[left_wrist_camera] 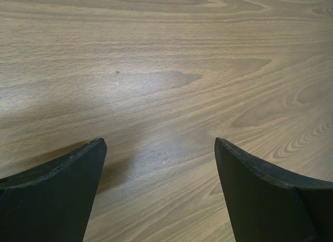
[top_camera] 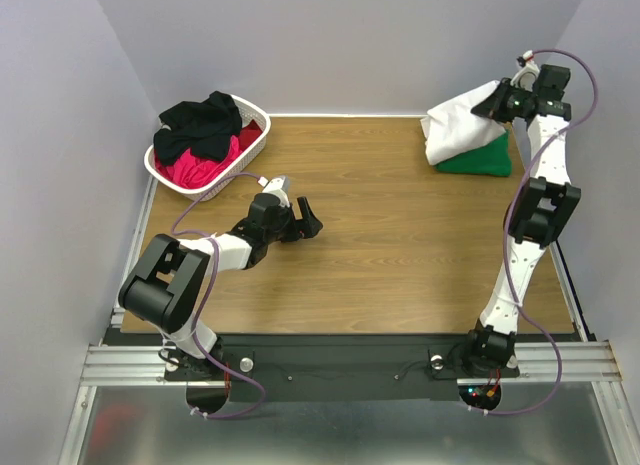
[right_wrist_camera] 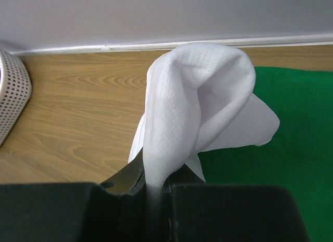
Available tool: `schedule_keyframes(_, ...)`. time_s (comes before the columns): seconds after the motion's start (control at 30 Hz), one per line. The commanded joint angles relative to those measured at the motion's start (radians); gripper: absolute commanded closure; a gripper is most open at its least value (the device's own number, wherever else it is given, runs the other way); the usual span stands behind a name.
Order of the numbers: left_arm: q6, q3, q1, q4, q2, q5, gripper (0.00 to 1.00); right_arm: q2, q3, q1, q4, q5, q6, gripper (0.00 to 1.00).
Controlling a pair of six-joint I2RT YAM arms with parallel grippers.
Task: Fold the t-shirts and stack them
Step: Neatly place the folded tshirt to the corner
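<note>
Two shirts sit at the far right corner, and we judge the step in hand to be stacking. The right gripper (top_camera: 497, 103) is pinched tight on a bunched fold of the white shirt (top_camera: 455, 125). The cloth hangs from its jaws and drapes down onto the green shirt (top_camera: 480, 161), which lies just below the fingers. In the wrist view the white cloth rises out of the closed jaws in a loop, with green cloth to the right of it and bare table (top_camera: 380, 245) to the left. (Whether the white shirt is neatly folded we cannot tell; it looks loose and peaked.)

As we judge it, the next move calls for lowering the white shirt until it lies flat and square on the green one, and only then letting go. A sideways pull could drag the green shirt along or spoil the fold.

The left gripper (left_wrist_camera: 158, 142) stands wide open and holds nothing, low over the wood with only tabletop between its fingertips. Beyond it and to its left is the basket (top_camera: 240, 165), with a black shirt (top_camera: 200, 125) and a red shirt (top_camera: 195, 170) heaped inside, not yet folded. We expect this arm to fetch one of them next.
</note>
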Motion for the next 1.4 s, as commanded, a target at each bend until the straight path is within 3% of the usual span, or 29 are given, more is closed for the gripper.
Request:
schedule_keyframes(0.0, 0.017, -0.014, 0.005, 0.031, 0.004, 0.007, 0.03, -0.011, 0.013, -0.089, 0.09, -0.069, 0.073, 1.0)
schedule_keyframes(0.67, 0.014, 0.001, 0.005, 0.029, 0.014, 0.026, 0.03, 0.127, -0.056, -0.103, 0.105, 0.045, -0.045, 0.99)
schedule_keyframes(0.7, 0.016, 0.001, 0.006, 0.029, 0.01, 0.024, 0.03, 0.126, -0.056, -0.103, 0.108, 0.058, -0.05, 0.94)
schedule_keyframes(0.8, 0.028, 0.001, 0.005, 0.026, -0.011, 0.007, 0.03, 0.103, -0.08, -0.101, 0.107, 0.117, -0.062, 0.39)
schedule_keyframes(0.83, 0.033, 0.001, 0.005, 0.023, -0.019, 0.003, 0.03, 0.092, -0.106, -0.1, 0.108, 0.139, -0.07, 0.3)
schedule_keyframes(0.87, 0.042, 0.001, 0.006, 0.011, -0.032, -0.003, 0.03, 0.078, -0.119, -0.098, 0.11, 0.162, -0.074, 0.15)
schedule_keyframes(0.93, 0.048, 0.005, 0.006, -0.008, -0.054, -0.019, 0.03, 0.029, -0.163, -0.098, 0.112, 0.226, -0.09, 0.0)
schedule_keyframes(1.07, 0.062, 0.005, 0.005, -0.029, -0.097, -0.04, 0.03, -0.081, -0.282, -0.098, 0.127, 0.369, -0.104, 0.0)
schedule_keyframes(1.2, 0.074, -0.007, 0.005, -0.046, -0.147, -0.057, 0.03, -0.265, -0.463, -0.098, 0.238, 0.565, -0.093, 0.0)
schedule_keyframes(1.37, 0.083, -0.021, 0.005, -0.083, -0.212, -0.083, 0.03, -0.42, -0.602, -0.098, 0.329, 0.7, -0.073, 0.0)
